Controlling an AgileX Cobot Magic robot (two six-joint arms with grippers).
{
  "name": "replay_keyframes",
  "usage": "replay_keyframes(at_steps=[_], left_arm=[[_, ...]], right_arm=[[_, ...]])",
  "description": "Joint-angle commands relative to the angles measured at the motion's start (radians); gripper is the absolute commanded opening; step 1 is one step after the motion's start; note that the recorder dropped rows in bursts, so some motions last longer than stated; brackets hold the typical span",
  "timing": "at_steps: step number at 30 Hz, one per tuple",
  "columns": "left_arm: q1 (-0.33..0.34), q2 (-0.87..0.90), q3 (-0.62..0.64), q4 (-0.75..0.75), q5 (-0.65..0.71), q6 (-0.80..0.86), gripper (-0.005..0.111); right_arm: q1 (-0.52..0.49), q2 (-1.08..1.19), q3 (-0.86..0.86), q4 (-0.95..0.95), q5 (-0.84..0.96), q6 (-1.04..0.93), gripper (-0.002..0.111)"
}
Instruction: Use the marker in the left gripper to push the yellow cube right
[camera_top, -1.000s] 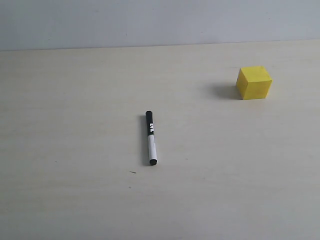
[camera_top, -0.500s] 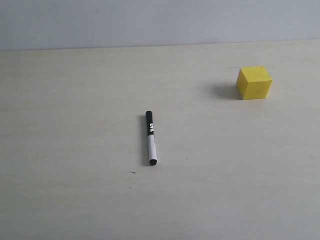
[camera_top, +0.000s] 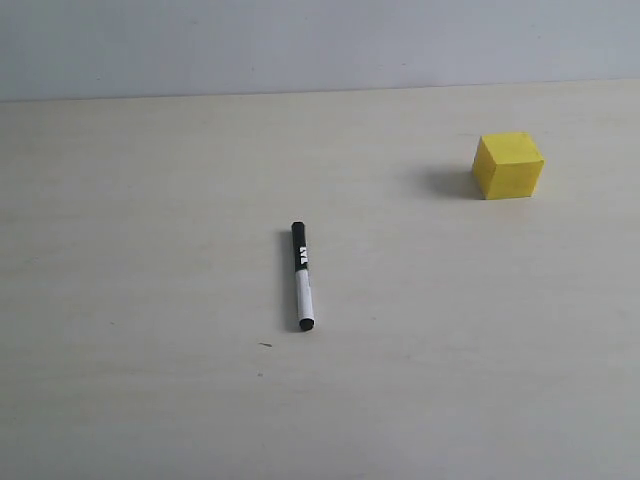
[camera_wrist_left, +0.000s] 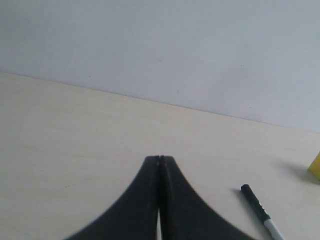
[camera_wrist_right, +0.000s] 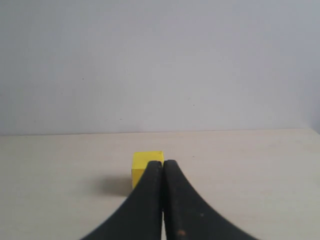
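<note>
The marker (camera_top: 301, 277) lies loose on the pale table near the middle of the exterior view, black cap pointing away, nothing holding it. The yellow cube (camera_top: 508, 166) sits at the far right. Neither arm shows in the exterior view. In the left wrist view my left gripper (camera_wrist_left: 160, 159) is shut with nothing between its fingers; the marker's cap (camera_wrist_left: 255, 202) lies off to one side and a sliver of the cube (camera_wrist_left: 315, 167) shows at the frame edge. In the right wrist view my right gripper (camera_wrist_right: 163, 163) is shut and empty, with the cube (camera_wrist_right: 145, 165) on the table beyond its tips.
The pale wooden table (camera_top: 150, 200) meets a plain light wall (camera_top: 300, 40) at the back. A tiny dark speck (camera_top: 265, 346) lies near the marker's lower end.
</note>
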Motion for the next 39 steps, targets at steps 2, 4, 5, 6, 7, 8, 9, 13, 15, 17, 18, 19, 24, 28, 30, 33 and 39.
replay_keyframes(at_steps=[2, 4, 5, 6, 7, 8, 9, 13, 15, 17, 18, 19, 24, 28, 30, 33, 39], left_arm=[[0.003, -0.007, 0.003, -0.008, -0.001, 0.005, 0.0], [0.003, -0.007, 0.003, -0.008, -0.001, 0.005, 0.0], [0.003, -0.007, 0.003, -0.008, -0.001, 0.005, 0.0], [0.003, -0.007, 0.003, -0.008, -0.001, 0.005, 0.0], [0.003, -0.007, 0.003, -0.008, -0.001, 0.005, 0.0], [0.003, -0.007, 0.003, -0.008, -0.001, 0.005, 0.0], [0.003, -0.007, 0.003, -0.008, -0.001, 0.005, 0.0], [0.003, -0.007, 0.003, -0.008, -0.001, 0.005, 0.0], [0.003, -0.007, 0.003, -0.008, -0.001, 0.005, 0.0], [0.003, -0.007, 0.003, -0.008, -0.001, 0.005, 0.0], [0.003, -0.007, 0.003, -0.008, -0.001, 0.005, 0.0], [0.003, -0.007, 0.003, -0.008, -0.001, 0.005, 0.0], [0.003, -0.007, 0.003, -0.008, -0.001, 0.005, 0.0], [0.003, -0.007, 0.003, -0.008, -0.001, 0.005, 0.0], [0.003, -0.007, 0.003, -0.008, -0.001, 0.005, 0.0], [0.003, -0.007, 0.003, -0.008, -0.001, 0.005, 0.0], [0.003, -0.007, 0.003, -0.008, -0.001, 0.005, 0.0]], right_arm=[[-0.005, -0.007, 0.005, -0.007, -0.004, -0.001, 0.0], [-0.005, -0.007, 0.005, 0.051, 0.002, 0.068, 0.0], [-0.005, -0.007, 0.005, 0.061, 0.002, 0.103, 0.0], [-0.005, -0.007, 0.005, 0.061, 0.002, 0.14, 0.0], [-0.005, -0.007, 0.005, 0.059, 0.006, 0.144, 0.0], [-0.005, -0.007, 0.005, 0.012, 0.008, 0.144, 0.0], [-0.005, -0.007, 0.005, -0.014, 0.01, 0.144, 0.0], [-0.003, -0.007, 0.005, -0.005, 0.01, 0.147, 0.0], [-0.003, -0.007, 0.005, -0.005, 0.01, 0.147, 0.0], [-0.003, -0.007, 0.005, -0.005, 0.01, 0.147, 0.0], [-0.003, -0.007, 0.005, -0.005, 0.01, 0.147, 0.0], [-0.003, -0.007, 0.005, -0.005, 0.01, 0.147, 0.0], [-0.003, -0.007, 0.005, -0.005, 0.01, 0.147, 0.0], [-0.003, -0.007, 0.005, -0.005, 0.01, 0.147, 0.0], [-0.003, -0.007, 0.005, -0.005, 0.01, 0.147, 0.0], [-0.003, -0.007, 0.005, -0.005, 0.01, 0.147, 0.0], [-0.003, -0.007, 0.005, -0.005, 0.01, 0.147, 0.0]])
